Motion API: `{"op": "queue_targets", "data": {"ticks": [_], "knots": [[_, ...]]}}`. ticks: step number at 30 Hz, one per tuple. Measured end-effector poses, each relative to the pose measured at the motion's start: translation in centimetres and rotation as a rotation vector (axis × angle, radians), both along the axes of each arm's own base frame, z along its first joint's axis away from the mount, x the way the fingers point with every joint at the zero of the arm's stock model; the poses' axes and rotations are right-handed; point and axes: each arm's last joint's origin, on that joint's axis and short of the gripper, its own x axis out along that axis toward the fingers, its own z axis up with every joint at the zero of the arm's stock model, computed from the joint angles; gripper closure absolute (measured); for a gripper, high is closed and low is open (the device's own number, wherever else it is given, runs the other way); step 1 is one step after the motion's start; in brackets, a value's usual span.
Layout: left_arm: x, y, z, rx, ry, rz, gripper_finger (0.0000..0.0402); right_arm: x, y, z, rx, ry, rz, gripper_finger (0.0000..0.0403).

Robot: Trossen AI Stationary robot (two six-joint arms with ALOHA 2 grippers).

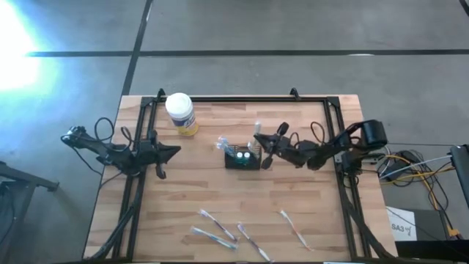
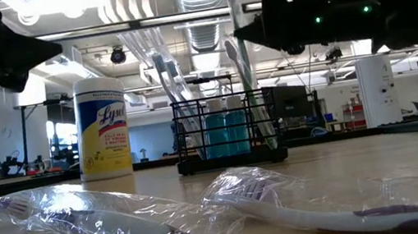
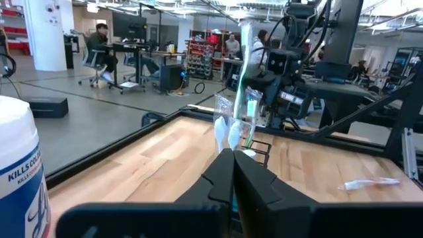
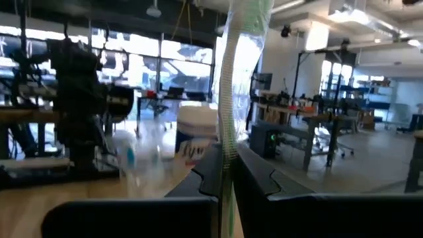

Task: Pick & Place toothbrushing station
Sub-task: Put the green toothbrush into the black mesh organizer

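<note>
The right gripper (image 1: pixel 268 152) hangs just beside the toothbrushing station (image 1: pixel 242 158), clenched on a wrapped toothbrush (image 4: pixel 228 99). The left gripper (image 1: pixel 174 152) waits clenched, well apart.

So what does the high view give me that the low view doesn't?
Little. Both views: the left claw, shut, apart from the black holder, and the right claw, shut on a wrapped toothbrush, beside the holder. Both: brushes already standing in the holder. Both: the white-lidded jar and loose wrapped brushes on the table.
</note>
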Motion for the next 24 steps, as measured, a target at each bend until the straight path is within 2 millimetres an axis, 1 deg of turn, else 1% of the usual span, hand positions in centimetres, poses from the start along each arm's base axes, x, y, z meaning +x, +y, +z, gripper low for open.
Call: {"op": "queue_targets", "data": {"ticks": [3,6,10,14,20,24], "knots": [[0.0,0.0,-0.1,-0.005,0.008,0.000,0.0384,0.1,0.2,-0.7,0.042,0.012,0.018,0.0390],[0.0,0.0,-0.2,-0.013,0.015,0.000,0.0385,0.3,0.9,-1.4,0.064,0.029,0.043,0.0390],[0.0,0.0,-0.3,-0.018,0.022,0.001,0.0391,0.4,1.7,-1.9,0.045,0.061,-0.027,0.0390],[0.0,0.0,-0.3,-0.038,0.016,0.001,0.0395,0.3,2.2,-2.0,0.046,0.069,-0.039,0.0390],[0.0,0.0,-0.3,-0.038,0.016,0.001,0.0386,0.3,2.3,-2.2,0.058,0.074,-0.075,0.0390],[0.0,0.0,-0.3,-0.038,0.017,0.001,0.0385,0.7,2.2,-2.8,0.060,0.093,-0.089,0.0390]]}}
